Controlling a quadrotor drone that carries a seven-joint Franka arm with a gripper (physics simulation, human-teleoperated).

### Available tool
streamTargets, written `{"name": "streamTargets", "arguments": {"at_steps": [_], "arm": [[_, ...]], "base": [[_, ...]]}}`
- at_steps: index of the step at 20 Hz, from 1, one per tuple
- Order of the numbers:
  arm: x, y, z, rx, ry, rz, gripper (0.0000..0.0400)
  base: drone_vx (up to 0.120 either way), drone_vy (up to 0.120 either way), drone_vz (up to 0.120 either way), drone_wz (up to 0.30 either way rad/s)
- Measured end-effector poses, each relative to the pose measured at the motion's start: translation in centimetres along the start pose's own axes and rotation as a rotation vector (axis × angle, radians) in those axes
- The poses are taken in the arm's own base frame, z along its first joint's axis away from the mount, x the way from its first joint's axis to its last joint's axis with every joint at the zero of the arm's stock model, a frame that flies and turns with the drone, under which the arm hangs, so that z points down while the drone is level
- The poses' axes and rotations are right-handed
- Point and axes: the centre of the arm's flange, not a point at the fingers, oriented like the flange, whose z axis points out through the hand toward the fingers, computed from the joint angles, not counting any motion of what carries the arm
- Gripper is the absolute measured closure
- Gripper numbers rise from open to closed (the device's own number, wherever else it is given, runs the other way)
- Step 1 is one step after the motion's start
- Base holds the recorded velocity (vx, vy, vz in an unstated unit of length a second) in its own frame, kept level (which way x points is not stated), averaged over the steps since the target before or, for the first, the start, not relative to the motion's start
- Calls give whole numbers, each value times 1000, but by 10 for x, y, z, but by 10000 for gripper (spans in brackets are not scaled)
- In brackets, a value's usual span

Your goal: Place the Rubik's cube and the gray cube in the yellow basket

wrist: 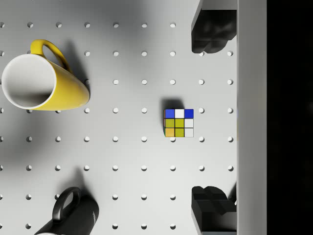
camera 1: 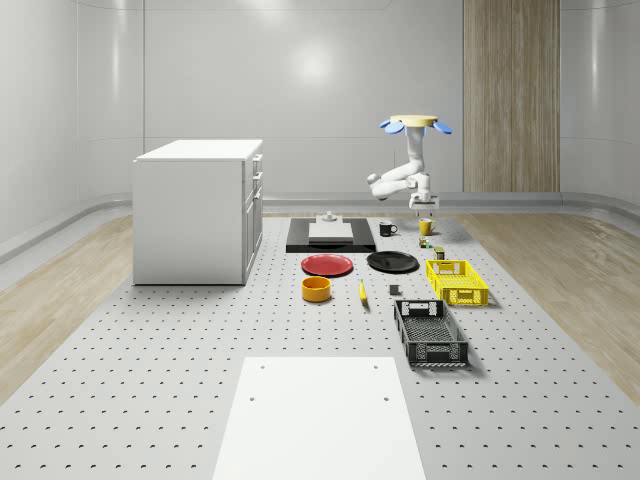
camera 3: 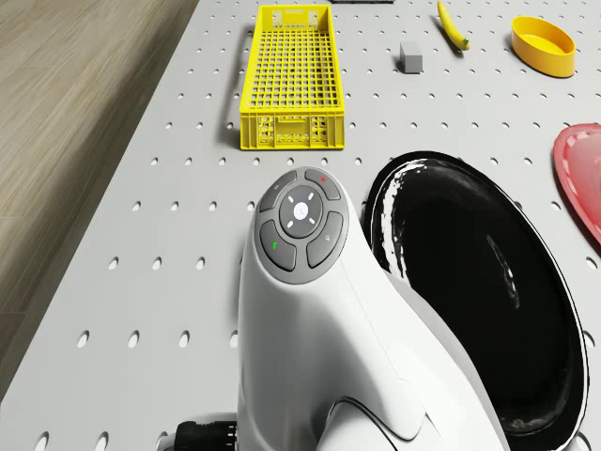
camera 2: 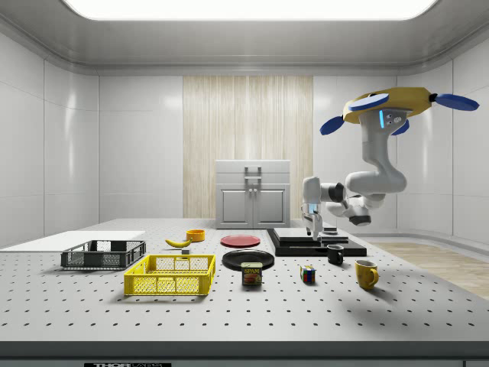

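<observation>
The Rubik's cube (wrist: 179,122) lies on the perforated table below my gripper (wrist: 211,119), a little off the line between the two spread black fingers (wrist: 212,32). My gripper (camera 2: 312,227) is open, points down and hangs well above the Rubik's cube (camera 2: 308,274), holding nothing. The drone (camera 1: 420,125) hovers high over the table's far right part. The small gray cube (camera 3: 410,56) sits on the table beside the yellow basket (camera 3: 289,75), apart from it. In the whole-scene view the yellow basket (camera 1: 457,281) is nearer the front than the gripper (camera 1: 425,207).
A yellow mug (wrist: 41,81) and a black mug (wrist: 73,215) stand near the Rubik's cube. A spam can (camera 2: 252,274), black plate (camera 3: 470,291), red plate (camera 1: 328,265), orange bowl (camera 3: 543,45), banana (camera 3: 453,25), black basket (camera 1: 430,333), black slab (camera 1: 330,235) and white cabinet (camera 1: 200,210) share the table.
</observation>
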Motion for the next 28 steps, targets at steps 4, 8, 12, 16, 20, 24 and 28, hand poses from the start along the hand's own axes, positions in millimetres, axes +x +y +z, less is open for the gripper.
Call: {"name": "streamTargets", "arguments": {"at_steps": [4,8,12,16,20,24,28], "arm": [[0,0,0,-2,2,0,0],[0,0,0,-2,2,0,0],[0,0,0,-3,3,0,0],[0,0,0,-3,3,0,0],[0,0,0,-3,3,0,0],[0,0,0,-3,3,0,0],[0,0,0,-3,3,0,0]], "base": [[0,0,-120,0],[0,0,-120,0],[0,-40,-120,0],[0,40,-120,0],[0,0,-120,0],[30,0,0,0],[40,-30,0,0]]}}
